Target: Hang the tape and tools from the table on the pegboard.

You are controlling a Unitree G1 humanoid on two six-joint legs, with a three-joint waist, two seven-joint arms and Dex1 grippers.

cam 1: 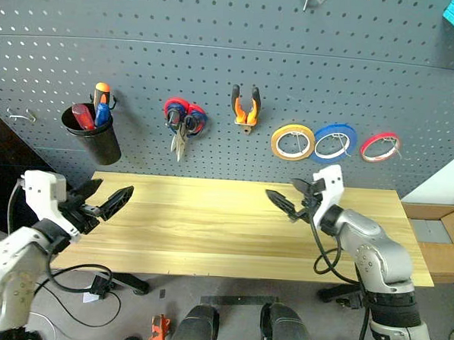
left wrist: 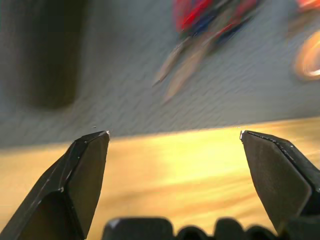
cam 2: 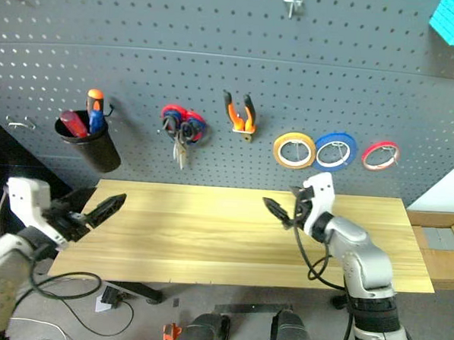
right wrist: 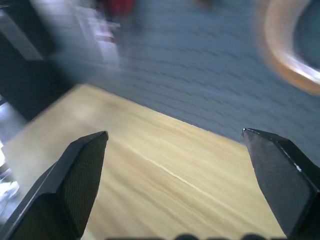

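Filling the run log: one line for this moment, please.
pale wooden table: bare | yellow-tan tape ring: hung on grey pegboard | both grippers: open, empty

The yellow tape (cam 1: 292, 141) and orange-handled pliers (cam 1: 246, 106) hang on the grey pegboard (cam 1: 218, 55) above the table (cam 1: 208, 230).

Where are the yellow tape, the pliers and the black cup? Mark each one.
yellow tape (cam 1: 292, 141), left eye view, on the ring's band.
pliers (cam 1: 245, 106), left eye view, on the orange handles.
black cup (cam 1: 94, 139), left eye view, on its side wall.

White arms, black pincer fingers (cam 1: 117, 200), black cables
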